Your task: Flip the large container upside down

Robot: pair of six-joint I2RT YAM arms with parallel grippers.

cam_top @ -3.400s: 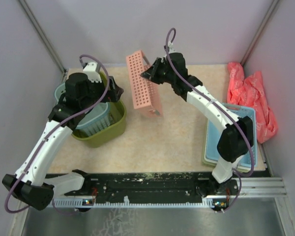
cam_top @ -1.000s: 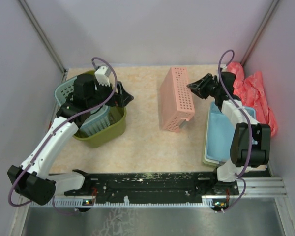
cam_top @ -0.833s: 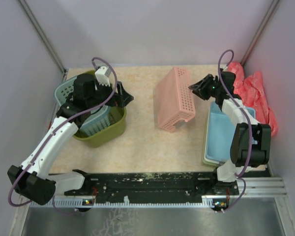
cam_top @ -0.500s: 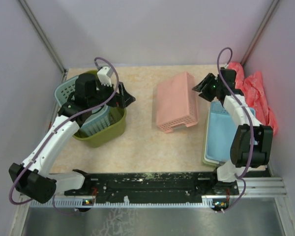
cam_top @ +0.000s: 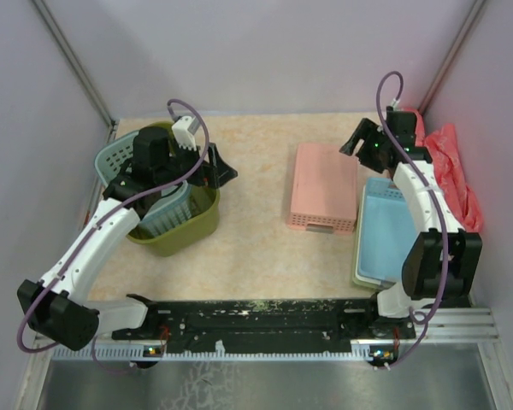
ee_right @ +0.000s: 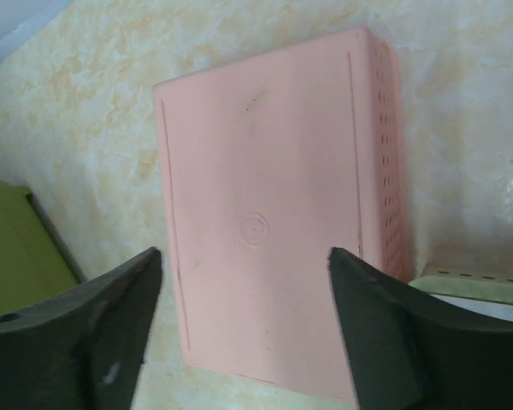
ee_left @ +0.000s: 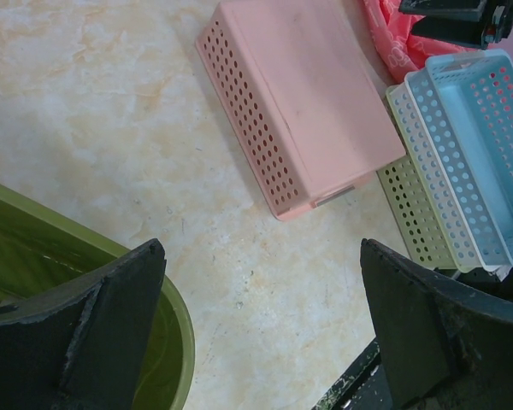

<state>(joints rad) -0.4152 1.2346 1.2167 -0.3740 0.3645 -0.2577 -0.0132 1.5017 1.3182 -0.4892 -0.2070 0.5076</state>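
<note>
Left gripper (ee_left: pixel 261 256) gapes empty over the rim of the olive-green plastic basket (cam_top: pixel 194 225), likely lining up to tip it; right gripper (ee_right: pixel 244 256), wide open and empty, hangs above the inverted pink perforated bin (cam_top: pixel 323 186).

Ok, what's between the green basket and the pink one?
Only bare table lies between the green basket and the pink basket. The top view shows it, and so does the left wrist view.

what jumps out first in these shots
A pink perforated basket lies upside down mid-table, beside a blue basket at right. At left, the olive-green basket stands upright with a teal basket nested inside, the open left end effector near its rim.
</note>
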